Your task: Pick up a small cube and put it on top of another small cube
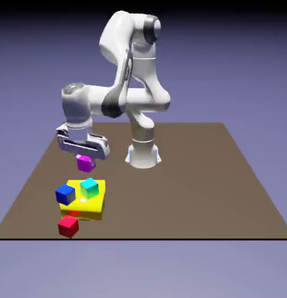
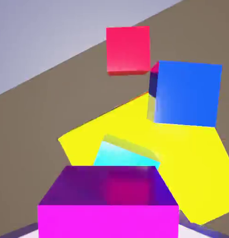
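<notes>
Above the yellow block (image 1: 94,206), toward its far side: magenta-purple cube (image 1: 85,163), the task's cube, held up off the bench (image 1: 186,186) and apart from the block.
Hand (image 1: 85,158): closed on the magenta-purple cube, pointing downward over the far side of the yellow block; fingertips mostly hidden by the cube in both views.
Cyan cube (image 1: 89,188): on top of the yellow block; partly hidden behind the held cube in the hand view.
Blue cube (image 1: 65,195): at the yellow block's edge on the exterior view's left, overlapping it in both views; whether the block carries it fully cannot be told.
Red cube (image 1: 68,226): on the bench, just off the near side of the yellow block, close to the bench's near edge; touching or slightly apart, cannot tell from the exterior view.
Yellow block face: red tint on the near side, by the red cube.
Arm (image 1: 113,102): white, reaching from its base (image 1: 143,152), which stands beyond the yellow block toward the exterior view's right.
</notes>
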